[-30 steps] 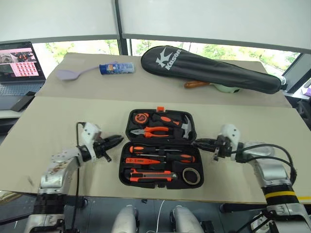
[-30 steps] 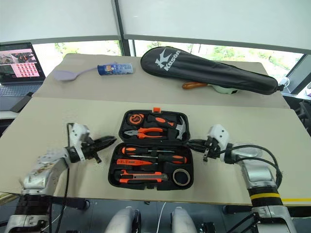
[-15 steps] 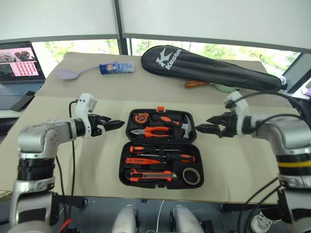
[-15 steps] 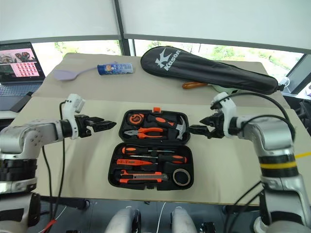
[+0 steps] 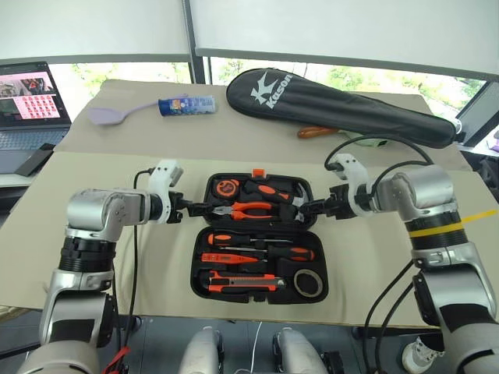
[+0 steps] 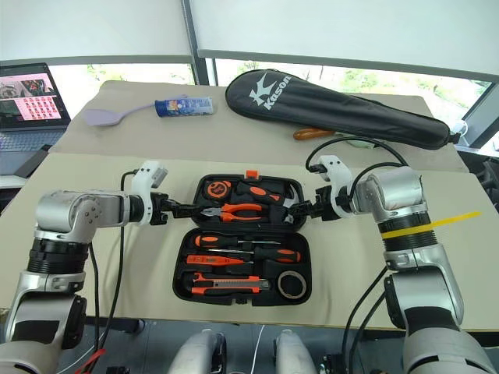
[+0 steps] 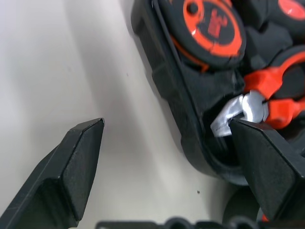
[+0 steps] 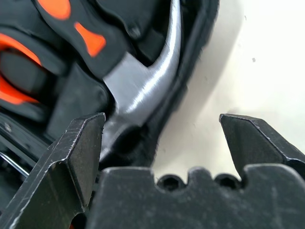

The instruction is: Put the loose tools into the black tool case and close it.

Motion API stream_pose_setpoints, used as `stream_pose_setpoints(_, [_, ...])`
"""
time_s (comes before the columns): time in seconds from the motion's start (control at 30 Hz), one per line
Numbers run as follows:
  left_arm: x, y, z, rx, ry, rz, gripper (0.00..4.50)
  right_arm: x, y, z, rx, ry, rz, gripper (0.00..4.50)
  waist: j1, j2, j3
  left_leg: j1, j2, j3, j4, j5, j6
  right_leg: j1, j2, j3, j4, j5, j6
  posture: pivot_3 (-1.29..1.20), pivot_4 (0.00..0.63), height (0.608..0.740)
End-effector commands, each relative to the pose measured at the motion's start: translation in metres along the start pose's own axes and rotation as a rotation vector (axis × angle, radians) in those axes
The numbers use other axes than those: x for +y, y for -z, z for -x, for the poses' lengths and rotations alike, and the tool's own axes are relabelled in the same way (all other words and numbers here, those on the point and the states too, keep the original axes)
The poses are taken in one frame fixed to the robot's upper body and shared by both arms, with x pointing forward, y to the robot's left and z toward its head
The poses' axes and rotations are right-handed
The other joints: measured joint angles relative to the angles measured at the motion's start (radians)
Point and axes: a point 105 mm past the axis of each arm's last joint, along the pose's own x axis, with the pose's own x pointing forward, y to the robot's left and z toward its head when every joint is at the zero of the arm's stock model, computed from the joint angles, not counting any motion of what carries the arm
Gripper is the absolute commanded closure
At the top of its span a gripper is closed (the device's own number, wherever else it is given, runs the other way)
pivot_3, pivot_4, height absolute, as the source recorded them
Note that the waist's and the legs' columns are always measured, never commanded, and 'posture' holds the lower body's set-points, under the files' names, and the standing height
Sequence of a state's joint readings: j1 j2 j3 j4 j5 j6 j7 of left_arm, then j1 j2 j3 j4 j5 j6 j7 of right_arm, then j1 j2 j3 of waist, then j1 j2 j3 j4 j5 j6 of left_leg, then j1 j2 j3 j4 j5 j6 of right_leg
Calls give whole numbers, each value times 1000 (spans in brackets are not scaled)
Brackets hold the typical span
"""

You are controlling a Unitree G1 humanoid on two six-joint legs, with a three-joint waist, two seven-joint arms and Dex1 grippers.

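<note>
Both grippers' jaws stood wide, each straddling a side rim of the black tool case (image 5: 259, 238), gripping nothing. Left gripper (image 7: 167, 157), right gripper (image 8: 162, 138). From the head: case open mid-bench, holding two screwdrivers (image 5: 261, 242), one tester (image 5: 228, 258), one knife (image 5: 242, 284), one tape roll (image 5: 308, 282).

- We saw the black tool case (image 5: 204, 274) as matt moulded plastic, its rim smooth.
- The hammer head (image 8: 147, 81) looked like brushed metal with a dull sheen.
- The pliers (image 5: 243, 209) wore glossy orange grips.
- We read the table (image 5: 374, 257) as flat, matt beige board.
- The racket bag (image 5: 343, 105) looked like smooth black cloth, faintly shiny.
- The left gripper's fingers (image 7: 78, 164) showed matt black plastic.
</note>
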State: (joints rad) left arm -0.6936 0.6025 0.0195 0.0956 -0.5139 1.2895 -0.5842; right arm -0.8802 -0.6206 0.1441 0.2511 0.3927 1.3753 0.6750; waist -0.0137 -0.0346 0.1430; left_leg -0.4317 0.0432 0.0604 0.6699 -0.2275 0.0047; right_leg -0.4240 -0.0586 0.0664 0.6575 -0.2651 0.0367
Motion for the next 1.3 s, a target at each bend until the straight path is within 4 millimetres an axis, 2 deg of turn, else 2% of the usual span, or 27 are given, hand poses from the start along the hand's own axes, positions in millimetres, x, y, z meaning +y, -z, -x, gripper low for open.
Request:
stream_pose_setpoints(0.03, [1,-2,4,-14,-13,-3,0,-6,8,3,31,37,-19,265,-1,0,0,0,0,0,0,0,0,0,0,0,0,0,0,0,150,740])
stream_pose_setpoints(0.13, [-2,4,2,2,-3,-2,726,-8,17,2,75,47,-62,1058,-1,0,0,1,0,0,1,0,0,0,0,0,0,0,0,0,150,740])
stream_pose_setpoints(0.17, [-2,4,2,3,-2,-3,1160,-8,18,2,82,48,-82,1472,-1,0,0,1,0,0,1,0,0,0,0,0,0,0,0,0,150,740])
stream_pose_setpoints(0.37, [-3,9,-2,12,4,0,3100,-13,25,-2,127,74,-109,3398,5,0,0,2,0,0,6,0,0,4,0,-1,0,0,0,0,150,740])
stream_pose_setpoints(0.4, [-2,11,-2,11,2,3,3261,-13,26,-4,130,75,-117,3636,5,-1,-1,2,0,0,6,0,0,5,0,-1,0,0,1,0,150,740])
stream_pose_setpoints(0.43, [1,11,-2,-7,-8,2,3767,-13,24,-6,121,75,-122,4063,4,-1,-1,3,0,0,7,0,0,6,0,-1,1,0,1,0,150,740])
stream_pose_setpoints(0.5, [5,8,-2,-50,-26,2,4264,-14,21,-10,101,76,-128,4500,2,-2,-2,6,0,0,7,0,0,8,0,-1,1,0,1,0,150,740])
stream_pose_setpoints(0.53, [5,4,-2,-88,-25,-3,4443,-12,14,-11,59,61,-136,4500,0,-2,-2,9,0,0,6,0,0,12,0,-2,0,0,1,0,150,740])
stream_pose_setpoints(0.6, [3,-6,1,-182,-6,-15,4443,2,-6,-11,-61,-41,-145,4500,-3,-2,-2,17,1,0,6,0,0,20,1,-2,-1,0,1,0,150,740])
stream_pose_setpoints(0.67, [1,-14,5,-273,24,-5,4443,20,-24,-5,-181,-144,-101,4500,-4,-2,-2,18,1,0,6,0,1,21,1,-2,-1,1,0,0,150,740])
stream_pose_setpoints(0.77, [-6,-27,20,-470,93,-83,4443,38,-46,11,-415,-194,88,4500,-11,-2,0,16,2,0,6,2,1,18,2,-1,0,3,-1,0,150,740])
stream_pose_setpoints(0.83, [-7,-37,31,-596,56,-247,4443,43,-55,20,-536,-186,184,4500,-14,-2,1,14,2,0,5,2,0,14,3,0,1,3,-1,0,150,740])
stream_pose_setpoints(0.93, [-6,-35,37,-680,21,-370,4443,33,-62,26,-670,-66,307,4500,-12,-2,2,-2,2,-1,6,4,-2,-3,2,2,5,4,-1,0,150,740])
stream_pose_setpoints(1.07, [-1,-25,47,-807,-9,-543,4443,25,-48,27,-755,127,715,4500,2,-2,2,-5,1,2,6,3,0,-5,0,1,1,4,-1,0,150,740])
stream_pose_setpoints(1.2, [12,5,43,-745,-75,-716,4443,35,-12,24,-803,159,1150,4500,5,-1,2,-7,1,5,6,1,2,-3,-1,-1,-3,4,1,0,150,740])
stream_pose_setpoints(1.3, [20,26,43,-712,-108,-808,4443,35,5,24,-842,204,1311,4500,-1,-1,2,-6,1,5,6,1,2,-2,-1,-1,-4,4,1,0,150,740])
